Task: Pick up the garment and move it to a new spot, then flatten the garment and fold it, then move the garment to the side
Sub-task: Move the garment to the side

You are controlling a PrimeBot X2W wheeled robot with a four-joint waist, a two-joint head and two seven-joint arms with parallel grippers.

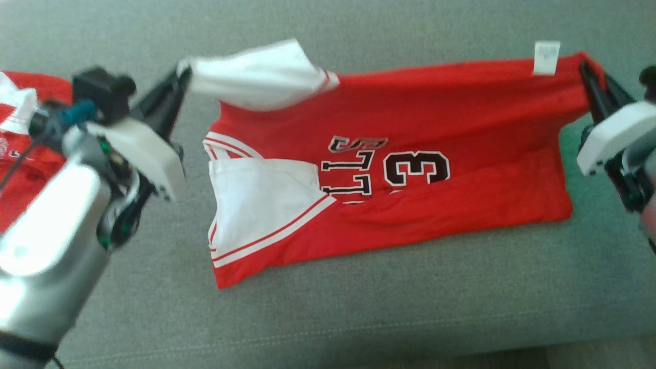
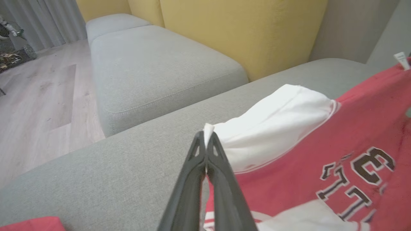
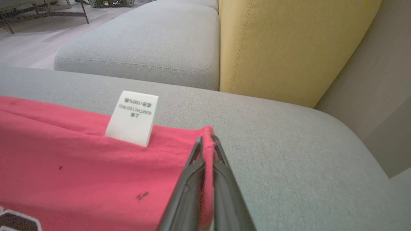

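So, garment (image 1: 410, 154): a red jersey with white sleeves and black lettering, stretched left to right over the grey sofa seat (image 1: 359, 307); its far edge was raised off the cushion and its near edge lay on it.
Left gripper (image 2: 205, 141): jaws were pressed together on the tip of the white sleeve (image 1: 256, 74) at the garment's far left corner, holding it above the seat.
Right gripper (image 3: 207, 142): jaws were pinching the red hem at the far right corner, with the fabric caught between the two dark fingers.
Care label (image 3: 132, 118): white, it stood up from the far edge, just left of the right gripper.
Second red cloth (image 1: 23, 154): it lay at the left end of the seat, apart from the garment and partly behind the left arm.
Backrest (image 3: 289, 45): a yellow cushion stood beyond the seat.
Floor (image 2: 38, 96): pale wood showed beside a further grey seat block (image 2: 154, 70).
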